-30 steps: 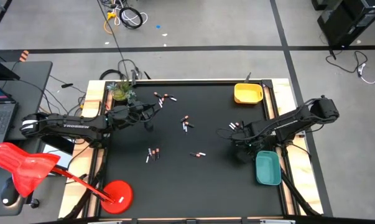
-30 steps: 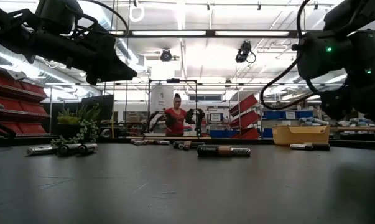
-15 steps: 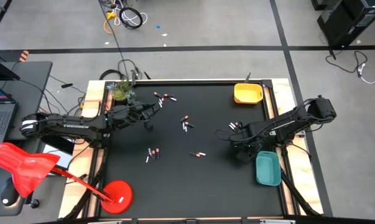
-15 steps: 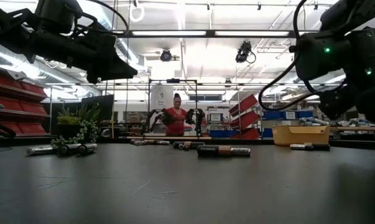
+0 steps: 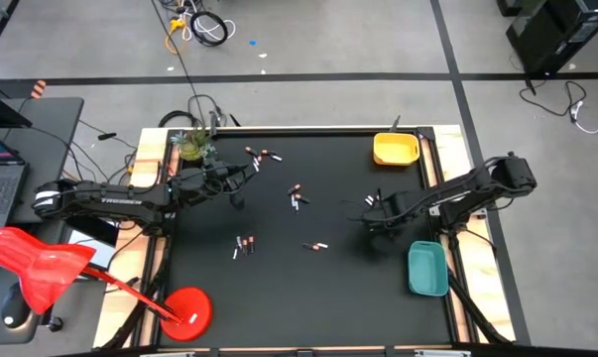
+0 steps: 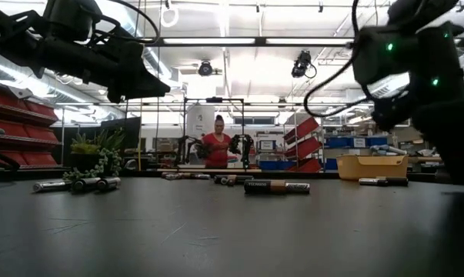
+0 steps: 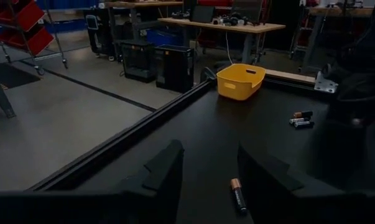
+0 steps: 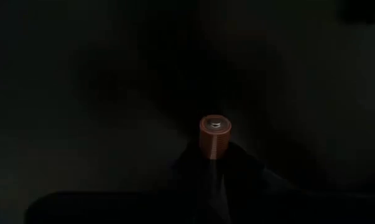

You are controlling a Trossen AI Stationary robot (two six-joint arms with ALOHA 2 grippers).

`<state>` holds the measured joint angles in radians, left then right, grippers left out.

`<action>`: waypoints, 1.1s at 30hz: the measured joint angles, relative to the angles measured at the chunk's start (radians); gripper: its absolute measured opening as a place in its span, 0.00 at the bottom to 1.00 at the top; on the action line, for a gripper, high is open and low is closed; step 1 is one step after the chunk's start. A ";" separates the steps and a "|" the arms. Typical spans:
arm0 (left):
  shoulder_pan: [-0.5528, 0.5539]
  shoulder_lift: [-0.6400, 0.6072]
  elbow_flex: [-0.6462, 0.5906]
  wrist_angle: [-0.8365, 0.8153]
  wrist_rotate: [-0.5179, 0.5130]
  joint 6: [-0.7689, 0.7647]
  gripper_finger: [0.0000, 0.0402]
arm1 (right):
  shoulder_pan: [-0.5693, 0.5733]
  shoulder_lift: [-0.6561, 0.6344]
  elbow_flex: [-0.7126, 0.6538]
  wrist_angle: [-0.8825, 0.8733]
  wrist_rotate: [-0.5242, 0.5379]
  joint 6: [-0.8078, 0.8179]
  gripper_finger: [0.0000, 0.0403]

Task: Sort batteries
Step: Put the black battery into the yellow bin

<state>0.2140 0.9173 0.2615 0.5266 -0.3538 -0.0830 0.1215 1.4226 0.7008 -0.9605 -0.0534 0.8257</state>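
Note:
Batteries lie in small groups on the black table [image 5: 279, 288]: one group at the back [image 5: 261, 156], one in the middle [image 5: 297, 196], one towards the front [image 5: 243, 245], a pair [image 5: 315, 245] and a few at the right [image 5: 375, 200]. My right gripper [image 5: 370, 220] hangs just in front of that right group. The right wrist view shows this gripper [image 8: 213, 154] shut on a copper-topped battery [image 8: 213, 133]. My left gripper [image 5: 239, 186] hovers open over the table's left part. In the left wrist view one battery [image 7: 238, 195] shows between the fingers of the open left gripper [image 7: 209, 163], with a few more further off to the right.
A yellow tray [image 5: 396, 149] stands at the back right corner and a teal tray [image 5: 426, 268] at the right edge. A small plant [image 5: 192, 145] sits at the back left corner. Beyond the table a person [image 6: 218, 148] stands in the room.
My right gripper has shut on a battery and drawn back from the teal tray towards the batteries at the right. The left arm has not moved.

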 joint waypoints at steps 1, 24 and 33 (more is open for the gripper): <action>0.000 0.000 0.000 0.001 0.000 0.000 0.39 | 0.000 -0.006 0.009 -0.010 -0.004 -0.005 0.12; 0.000 0.000 0.000 0.011 0.019 -0.050 0.39 | -0.338 -0.267 0.154 0.045 0.478 -0.338 0.12; 0.000 0.000 0.000 0.015 0.019 -0.053 0.39 | -0.802 -0.190 0.154 0.309 0.324 -0.672 0.12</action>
<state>0.2138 0.9173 0.2615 0.5415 -0.3351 -0.1356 -0.6801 1.2328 0.8547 -0.6520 0.2709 0.1538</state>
